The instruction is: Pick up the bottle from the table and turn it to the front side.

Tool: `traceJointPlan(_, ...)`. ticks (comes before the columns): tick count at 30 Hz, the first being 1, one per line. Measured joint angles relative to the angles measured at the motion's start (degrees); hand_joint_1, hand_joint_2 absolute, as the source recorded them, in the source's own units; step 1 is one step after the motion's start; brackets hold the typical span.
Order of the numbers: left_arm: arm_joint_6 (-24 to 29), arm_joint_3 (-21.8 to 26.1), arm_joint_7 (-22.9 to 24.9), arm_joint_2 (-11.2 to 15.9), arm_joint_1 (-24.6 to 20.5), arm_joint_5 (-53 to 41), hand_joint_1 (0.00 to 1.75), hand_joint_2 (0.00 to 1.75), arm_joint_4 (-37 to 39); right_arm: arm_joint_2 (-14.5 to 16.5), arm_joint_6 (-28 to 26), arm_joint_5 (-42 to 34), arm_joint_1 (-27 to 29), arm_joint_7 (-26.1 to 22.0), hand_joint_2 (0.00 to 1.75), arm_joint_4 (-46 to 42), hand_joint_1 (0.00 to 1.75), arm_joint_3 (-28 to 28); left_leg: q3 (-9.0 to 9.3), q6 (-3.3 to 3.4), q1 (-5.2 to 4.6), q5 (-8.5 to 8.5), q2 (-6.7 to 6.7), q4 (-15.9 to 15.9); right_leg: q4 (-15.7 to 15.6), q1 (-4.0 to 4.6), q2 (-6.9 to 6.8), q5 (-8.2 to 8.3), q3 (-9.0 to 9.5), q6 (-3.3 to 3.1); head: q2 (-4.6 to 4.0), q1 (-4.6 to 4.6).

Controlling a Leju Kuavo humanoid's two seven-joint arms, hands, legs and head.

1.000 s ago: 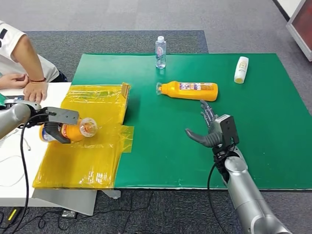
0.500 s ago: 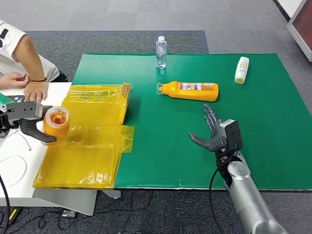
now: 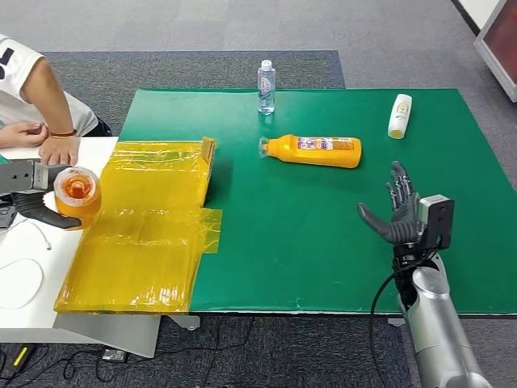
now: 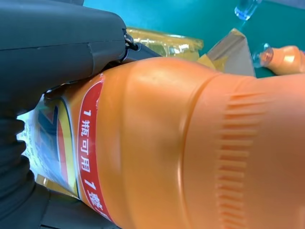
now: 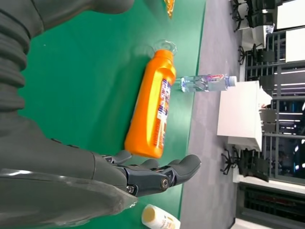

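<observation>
Green mat (image 3: 292, 242) covers most of the table, grey carpet (image 3: 182, 28) around it. Yellow plastic sheet (image 3: 146, 234) lies over the mat's left edge and onto the white table (image 3: 18, 303) beside it. A person's arm (image 3: 48, 101) rests on the white table's far corner. Right wrist view shows office chairs and a white cabinet (image 5: 239, 114) across the room.

Containers, four total:
- Two orange bottles. One lies on its side mid-mat (image 3: 314, 150), clear cap pointing left, label up. The other, the held bottle (image 3: 77, 192), is in the left hand (image 3: 36, 198), off the mat's left side over the white table's edge, its round end facing the head camera. Left wrist view shows its orange body (image 4: 179, 143) and red-yellow label close up. Contents not visible through the opaque orange.
- One clear water bottle (image 3: 266, 86), upright at the mat's far edge, just behind the lying orange one. Looks clear through; fill level hard to tell.
- One small white bottle (image 3: 400, 115) lying on the far right of the mat, well apart from the rest.

Hands:
- Left: thumb and fingers wrapped around the held bottle, gripping it.
- Right hand (image 3: 399, 218): over the mat's near right, fingers (image 5: 158, 174) extended and apart, thumb out to the side, holding nothing. Lying orange bottle is beyond its fingertips, not touching.
</observation>
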Motion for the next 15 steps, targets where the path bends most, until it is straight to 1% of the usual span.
traceJointPlan(5, 0.93, 2.07, -1.47, -0.84, 0.82, -2.42, 1.75, 1.75, 0.53, -0.02, 0.84, 1.34, 0.23, 0.54, 1.75, -0.85, 0.0, -0.39, -0.01, -0.01, 0.01, 0.01, 0.0, 0.0, 0.0, 0.01, 0.0, 0.0, -0.02, 0.0, 0.0, 0.0)
traceJointPlan(8, 1.85, 3.51, -2.65, -1.87, 1.78, -3.21, 1.69, 1.75, 1.39, -0.02, 1.03, 2.36, 0.3, 0.79, 1.75, -0.85, 0.0, -0.2, -0.04, 0.0, 0.01, 0.01, 0.0, 0.0, 0.0, 0.01, 0.0, 0.01, -0.04, 0.0, 0.0, 0.01)
traceJointPlan(10, 3.76, 5.3, -2.88, -2.9, 3.41, -3.21, 1.36, 1.75, 1.6, -0.02, 1.14, 2.74, 0.38, 0.86, 1.75, -0.85, 0.0, -0.01, -0.04, 0.0, 0.01, 0.02, 0.0, 0.0, 0.0, 0.0, -0.01, 0.01, -0.05, 0.0, 0.0, 0.0)
traceJointPlan(11, 5.32, 6.68, -2.94, -3.6, 4.64, -3.29, 1.11, 1.75, 1.62, -0.02, 1.29, 2.84, 0.47, 0.88, 1.75, -0.86, 0.0, 0.09, -0.04, 0.01, 0.0, 0.02, 0.0, 0.0, 0.0, 0.0, -0.01, 0.01, -0.05, 0.01, 0.0, 0.0)
traceJointPlan(12, 7.16, 8.3, -3.03, -4.47, 6.06, -3.51, 0.79, 1.75, 1.62, -0.02, 1.48, 2.82, 0.6, 0.88, 1.75, -0.89, 0.0, 0.2, -0.05, 0.02, 0.0, 0.02, 0.0, 0.0, -0.01, -0.01, -0.02, 0.01, -0.06, 0.01, 0.0, 0.01)
traceJointPlan(13, 9.18, 10.22, -3.11, -5.56, 7.64, -4.06, 0.62, 1.75, 1.59, -0.02, 1.68, 2.77, 0.79, 0.87, 1.75, -0.98, 0.0, 0.3, -0.06, 0.02, 0.0, 0.03, 0.0, 0.0, -0.02, -0.01, -0.02, 0.01, -0.07, 0.02, 0.0, 0.0)
traceJointPlan(14, 11.36, 12.29, -3.19, -6.78, 9.3, -4.96, 0.78, 1.75, 1.55, -0.02, 1.89, 2.72, 1.07, 0.85, 1.75, -1.17, 0.0, 0.4, -0.07, 0.03, -0.01, 0.03, -0.01, 0.0, -0.03, -0.02, -0.03, 0.01, -0.08, 0.03, 0.0, 0.01)
traceJointPlan(15, 13.78, 14.44, -3.25, -8.21, 11.0, -6.26, 1.04, 1.75, 1.5, -0.02, 2.04, 2.63, 1.46, 0.82, 1.75, -1.51, 0.0, 0.47, -0.09, 0.03, -0.01, 0.03, -0.01, 0.0, -0.04, -0.02, -0.03, 0.02, -0.09, 0.03, 0.0, 0.01)
